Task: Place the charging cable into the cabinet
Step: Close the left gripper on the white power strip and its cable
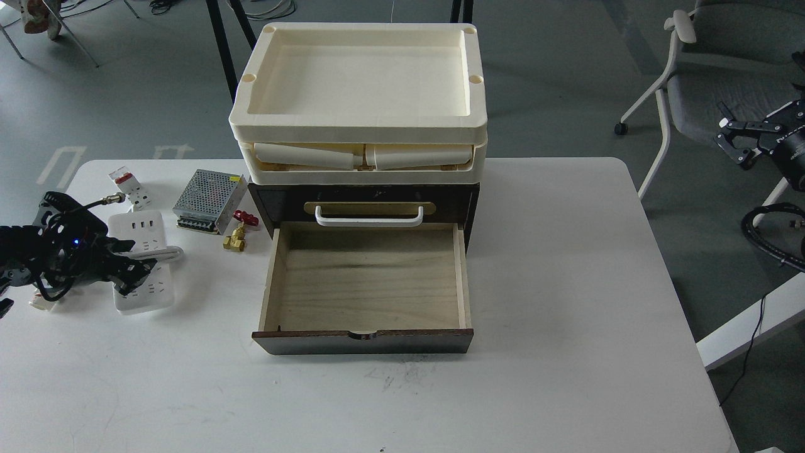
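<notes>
The charging cable, a flat white power strip (148,291) with a thick white cord at its right side, lies on the table at the left. My left gripper (130,264) hovers low over the strip's middle with its fingers closing on it. The cabinet (277,201) is a dark brown box at the table's centre. Its pale wood-lined drawer (368,286) is pulled out towards me and holds nothing. A white bar handle (369,219) sits above the drawer. My right gripper (732,135) is open and empty, off the table at the far right.
Two stacked cream plastic trays (358,129) sit on the cabinet. A perforated metal power-supply box (209,200) and a brass valve with a red handle (239,231) lie between the strip and the cabinet, and a white-and-red breaker just beyond the strip's far end. A grey chair (710,69) stands beyond the table's right edge.
</notes>
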Robot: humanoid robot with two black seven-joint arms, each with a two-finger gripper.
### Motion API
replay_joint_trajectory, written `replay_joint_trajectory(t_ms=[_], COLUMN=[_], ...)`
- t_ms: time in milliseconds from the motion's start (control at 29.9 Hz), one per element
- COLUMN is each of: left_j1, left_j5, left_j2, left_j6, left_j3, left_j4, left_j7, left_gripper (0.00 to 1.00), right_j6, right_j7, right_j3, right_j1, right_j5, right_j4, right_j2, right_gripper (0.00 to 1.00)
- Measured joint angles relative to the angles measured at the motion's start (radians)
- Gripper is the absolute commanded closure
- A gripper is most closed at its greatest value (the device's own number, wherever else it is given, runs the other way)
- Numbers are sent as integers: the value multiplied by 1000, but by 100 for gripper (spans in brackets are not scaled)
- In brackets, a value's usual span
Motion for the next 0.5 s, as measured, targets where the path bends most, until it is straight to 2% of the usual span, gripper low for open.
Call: replay_joint_trajectory(t_ms=[100, 201, 301, 502], left_j1=[0, 0, -1, -12], left_j5=[0, 0, 0, 0], left_j2=[0, 0, 0, 1], left_j6=[6, 16, 19, 53], left_j3=[29, 43, 55, 57], left_j4=[2, 2, 2, -3], left_j7=[0, 0, 0, 0], left_gripper=[74, 93, 98, 100], right_j6=[0, 0, 0, 0], right_j7=[-1, -1, -1, -1], right_j3=[0, 0, 0, 0], right_j1=[-1, -2, -3, -5], right_j5=[0, 0, 0, 0], right_j4=[0, 0, 0, 0], right_j2=[0, 0, 0, 0], right_gripper=[0, 0, 0, 0])
